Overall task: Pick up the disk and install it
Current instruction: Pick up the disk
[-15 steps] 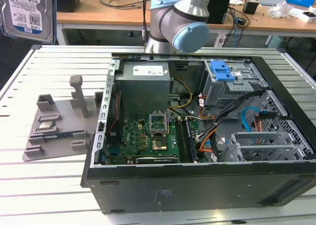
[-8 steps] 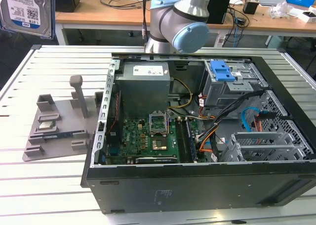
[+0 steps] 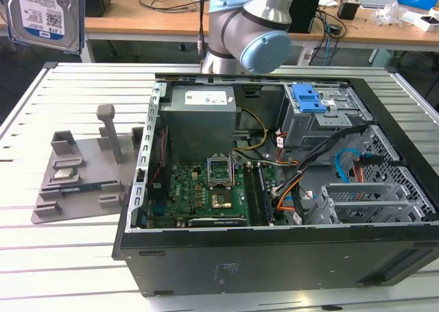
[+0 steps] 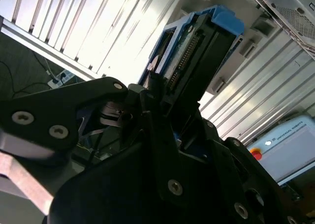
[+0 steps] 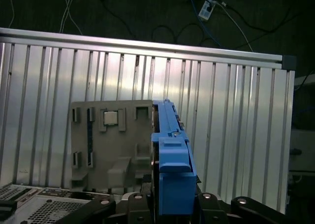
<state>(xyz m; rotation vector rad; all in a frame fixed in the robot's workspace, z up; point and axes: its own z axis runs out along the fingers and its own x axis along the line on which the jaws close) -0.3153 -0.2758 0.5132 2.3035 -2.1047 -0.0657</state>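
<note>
While clear of the slatted table (image 3: 41,257), carries the disk (image 5: 170,150) on edge, above the grey parts tray (image 5: 110,140) at the exterior view's left, well apart from the open computer case (image 3: 274,257). Kept edgewise, probably to suit sliding into the drive cage (image 3: 309,120) at the case's far right. Clamped in the gripper (image 5: 173,199), closed narrow across the blue carrier's thickness; touches nothing else.
</note>
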